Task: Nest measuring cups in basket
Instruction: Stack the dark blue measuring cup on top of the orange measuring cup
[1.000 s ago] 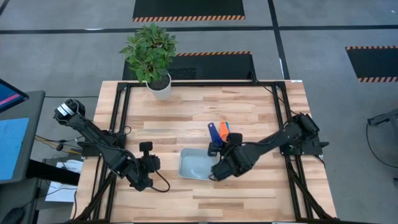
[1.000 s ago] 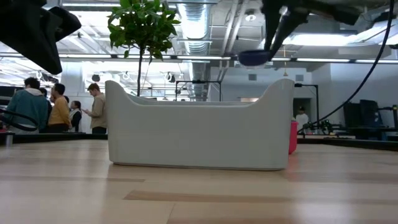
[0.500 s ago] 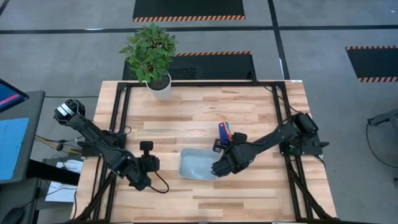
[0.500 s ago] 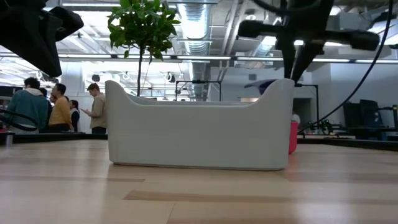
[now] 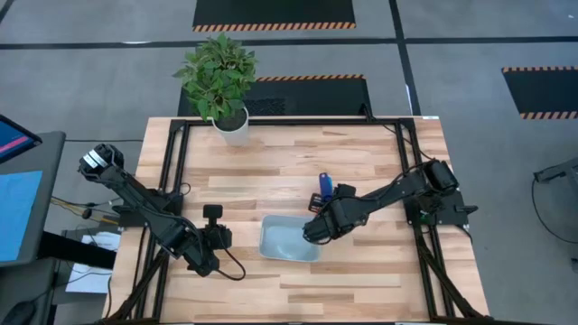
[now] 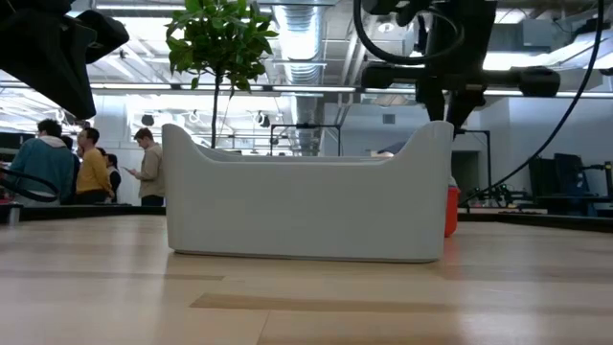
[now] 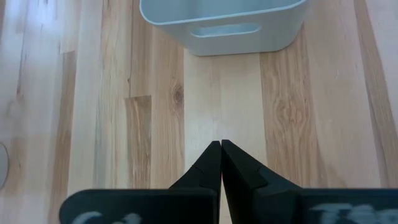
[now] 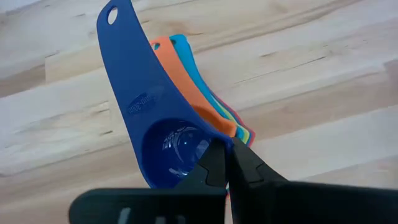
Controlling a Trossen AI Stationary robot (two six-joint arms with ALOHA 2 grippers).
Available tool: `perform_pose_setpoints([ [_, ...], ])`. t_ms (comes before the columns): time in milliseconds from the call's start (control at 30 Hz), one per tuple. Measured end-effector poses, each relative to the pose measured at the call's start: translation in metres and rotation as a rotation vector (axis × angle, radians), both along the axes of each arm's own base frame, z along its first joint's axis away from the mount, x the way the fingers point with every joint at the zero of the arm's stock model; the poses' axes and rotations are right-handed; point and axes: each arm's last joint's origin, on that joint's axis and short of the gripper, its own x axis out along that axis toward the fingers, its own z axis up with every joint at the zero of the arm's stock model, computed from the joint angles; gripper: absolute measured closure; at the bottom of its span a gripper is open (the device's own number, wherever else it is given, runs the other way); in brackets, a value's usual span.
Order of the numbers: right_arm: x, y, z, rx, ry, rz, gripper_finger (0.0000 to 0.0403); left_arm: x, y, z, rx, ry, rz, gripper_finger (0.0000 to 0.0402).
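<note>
- The dark blue plastic measuring cup, above the stack of small coloured ones with orange and light blue handles, is pinched by the right pincer (image 8: 225, 163) near the centre-right of the high view.
- The shallow pale grey-blue plastic basket (image 5: 287, 242) looks empty; the nesting is not yet done and the placing is left.
- The left pincer (image 7: 221, 163), pressed together, waits at lower left.
- The wooden worktop (image 5: 271, 171) has free room around; the basket's near rim is just beside the cups.

Nested measuring cups (image 8: 168, 140) (dark blue one still held above) beside basket (image 5: 287, 241).
</note>
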Motion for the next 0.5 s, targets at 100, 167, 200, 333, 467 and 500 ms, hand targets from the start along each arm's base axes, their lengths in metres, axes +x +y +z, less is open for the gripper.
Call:
perform_pose_setpoints([
  [100,0.0015,-0.0026,-0.0001,0.002,-0.004,-0.002,0.0396,0.0,0.0,-0.0002,0.0,0.0,0.0,0.0402],
  [167,0.0018,-0.0045,-0.0001,0.001,0.0,-0.004,0.0396,0.0,0.0,-0.0002,0.0,0.0,0.0,0.0401],
  [200,0.002,-0.0053,-0.0001,0.001,0.003,-0.001,0.0396,0.0,0.0,-0.0001,0.0,0.0,0.0,0.0402],
  [333,0.0035,-0.0078,-0.0003,0.006,0.016,0.022,0.0387,0.0,0.0,-0.0002,0.0,0.001,0.0,0.0401],
  [467,0.0037,-0.0078,-0.0003,0.008,0.016,0.025,0.0359,-0.0001,0.0,-0.0003,0.001,0.001,0.0,0.0401],
  [500,0.0037,-0.0076,-0.0004,0.012,0.017,0.024,0.0353,-0.0001,0.0,-0.0003,0.001,0.001,0.0,0.0401],
])
